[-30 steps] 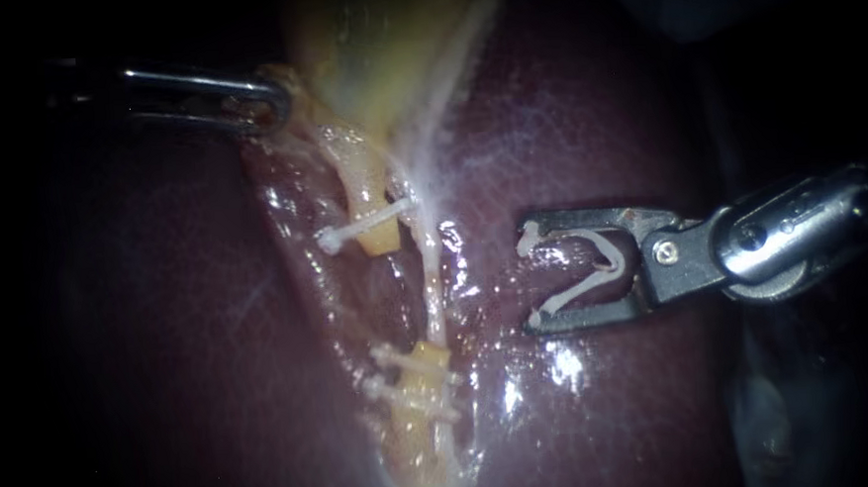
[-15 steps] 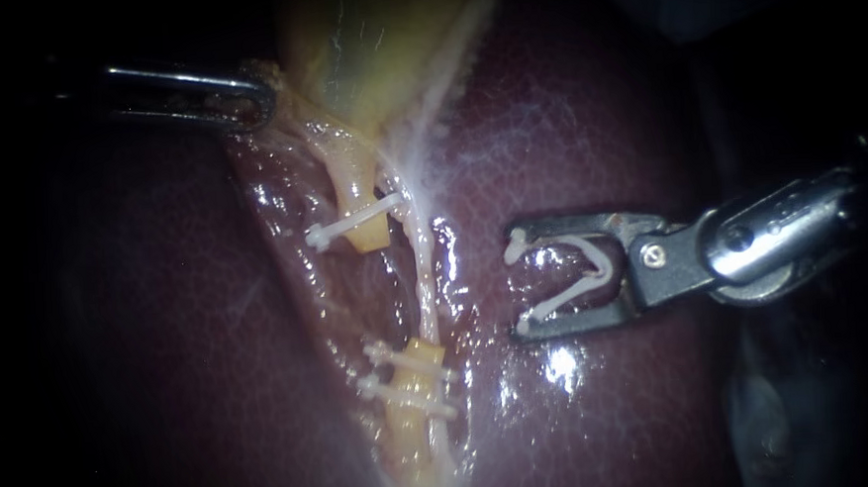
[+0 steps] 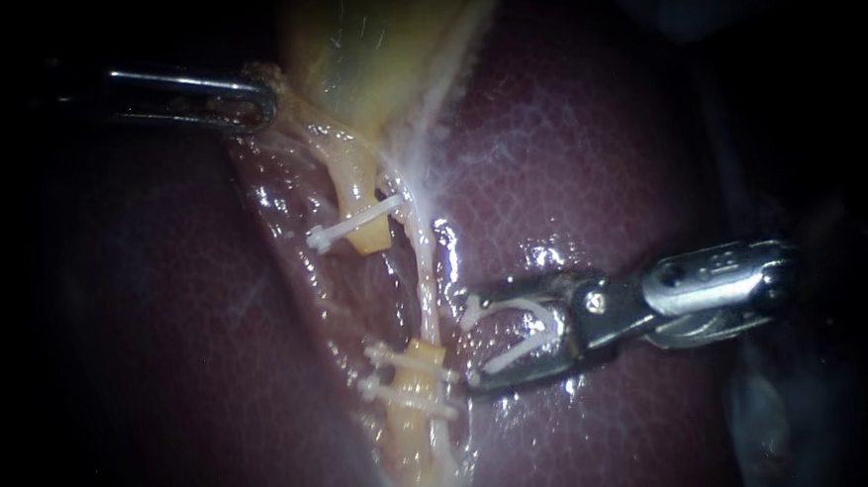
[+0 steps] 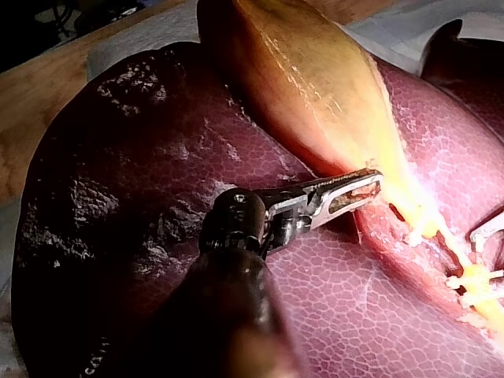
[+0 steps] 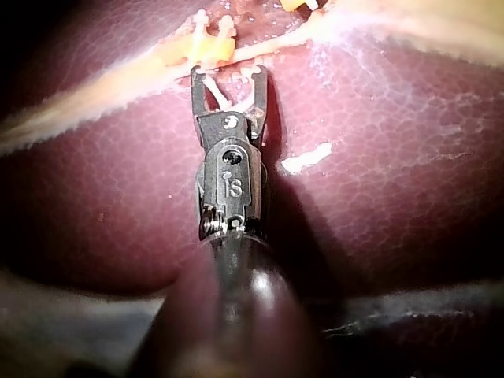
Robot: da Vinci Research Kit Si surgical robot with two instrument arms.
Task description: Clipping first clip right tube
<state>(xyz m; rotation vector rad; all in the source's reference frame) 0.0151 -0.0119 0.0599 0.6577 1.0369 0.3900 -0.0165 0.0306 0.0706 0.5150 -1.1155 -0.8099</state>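
Note:
My right instrument (image 3: 471,341) comes in from the right, its jaws wide apart and holding an open white clip (image 3: 518,330) between them. The jaw tips lie just beside the thin pale right tube (image 3: 423,274), not around it. In the right wrist view the same clip (image 5: 229,93) sits in the jaws (image 5: 228,72), with the tube (image 5: 276,46) running across just ahead. My left instrument (image 3: 253,96) is shut on tissue at the narrow end of the yellow gallbladder (image 3: 384,38). The left wrist view shows these jaws (image 4: 368,187) at the gallbladder's (image 4: 315,87) edge.
The yellow left tube is parted. Its upper stub (image 3: 360,193) bears one white clip (image 3: 354,223); its lower stub (image 3: 413,403) bears two clips (image 3: 406,372). Dark red liver (image 3: 597,146) lies on both sides of the tubes. A wooden surface (image 4: 47,110) shows beyond the liver.
My right instrument has moved left and down with its clip, from over the liver to right beside the right tube. The left instrument has kept its hold.

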